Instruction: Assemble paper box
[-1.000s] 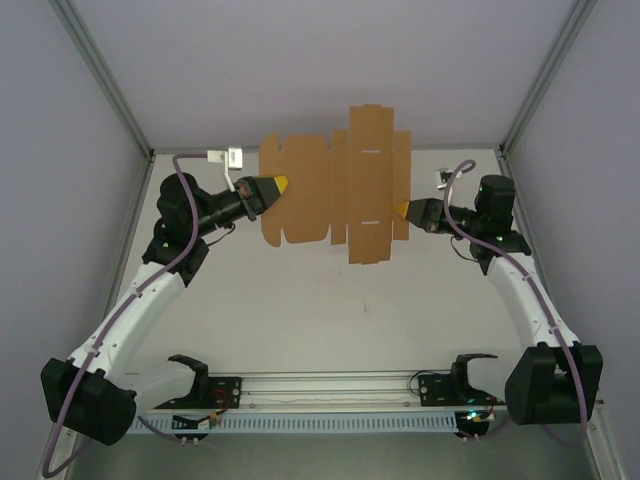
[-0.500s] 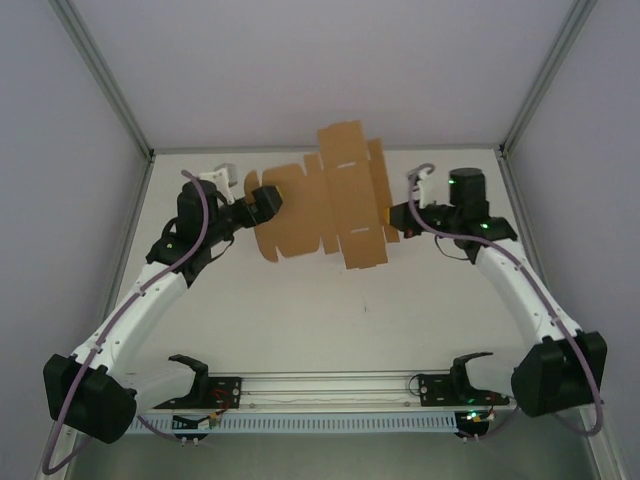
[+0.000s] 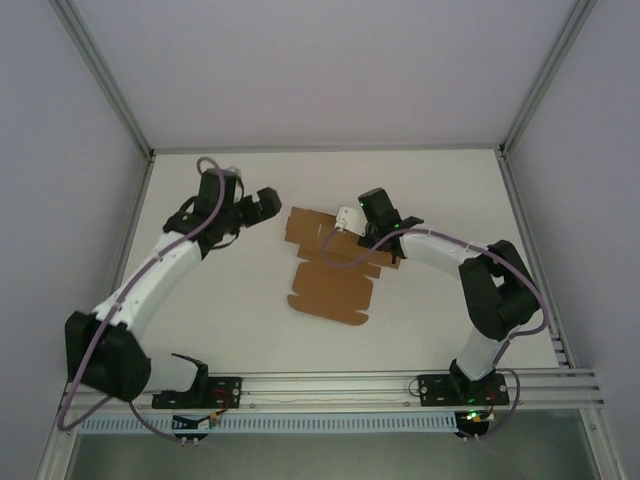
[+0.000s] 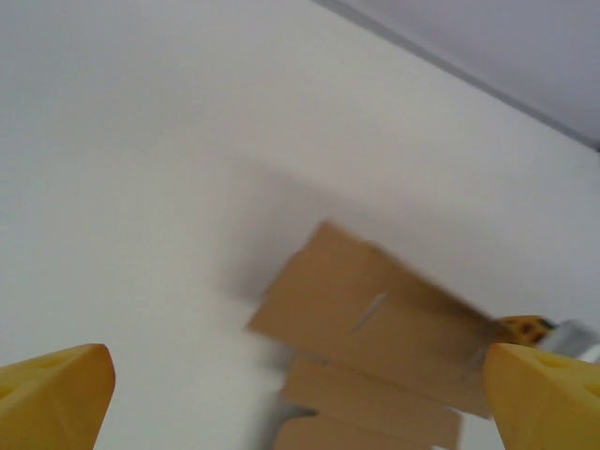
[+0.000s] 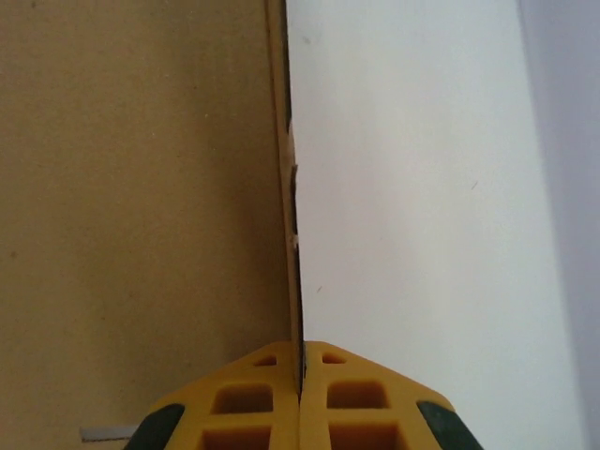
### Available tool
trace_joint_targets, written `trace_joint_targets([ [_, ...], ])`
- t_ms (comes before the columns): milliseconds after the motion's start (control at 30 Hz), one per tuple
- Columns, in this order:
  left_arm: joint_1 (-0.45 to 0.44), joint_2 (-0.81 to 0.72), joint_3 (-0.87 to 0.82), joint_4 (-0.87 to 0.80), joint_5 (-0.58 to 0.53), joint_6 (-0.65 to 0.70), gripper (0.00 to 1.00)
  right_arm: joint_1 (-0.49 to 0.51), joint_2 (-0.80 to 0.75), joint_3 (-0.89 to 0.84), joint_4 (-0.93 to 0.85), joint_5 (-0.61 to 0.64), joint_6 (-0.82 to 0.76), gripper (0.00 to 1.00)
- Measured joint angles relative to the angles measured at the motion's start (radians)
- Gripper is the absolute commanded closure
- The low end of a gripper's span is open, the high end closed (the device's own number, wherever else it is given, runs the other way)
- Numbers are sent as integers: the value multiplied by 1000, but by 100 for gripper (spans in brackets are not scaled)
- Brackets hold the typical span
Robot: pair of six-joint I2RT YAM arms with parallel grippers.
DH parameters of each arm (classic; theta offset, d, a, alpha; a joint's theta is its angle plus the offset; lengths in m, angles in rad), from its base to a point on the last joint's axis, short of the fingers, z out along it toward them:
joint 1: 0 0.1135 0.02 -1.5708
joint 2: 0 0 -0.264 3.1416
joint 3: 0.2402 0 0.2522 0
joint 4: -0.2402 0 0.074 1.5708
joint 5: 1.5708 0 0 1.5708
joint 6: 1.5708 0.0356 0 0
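The table (image 3: pixel 250 330) is a plain white top, walled in by pale panels to the left, the right and along the upper part of the frame. A little right of centre a brown die-cut sheet, the paper box (image 3: pixel 330 292), is spread out on it unfolded, its widest panel toward the bottom of the frame and narrower flaps and tabs toward the top. Whether every flap lies flat I can't tell. An aluminium rail (image 3: pixel 340 378) runs along the bottom edge.

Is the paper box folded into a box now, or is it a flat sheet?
A flat sheet: the paper box lies spread with flaps out, no walls raised; the right gripper pinches its edge.
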Motion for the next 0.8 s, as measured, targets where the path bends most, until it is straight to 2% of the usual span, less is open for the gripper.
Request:
trace_joint_targets([
  [167,0,189,165,59,150,-26,0,40,-4,-100,242,23,-137,100],
  [400,-19,390,279,129,363,-51,0,74,-4,-111,333,53,-171,100],
  [800,-60,431,278,98,435,-48,1,76,-5,-111,349,90,-130,100],
])
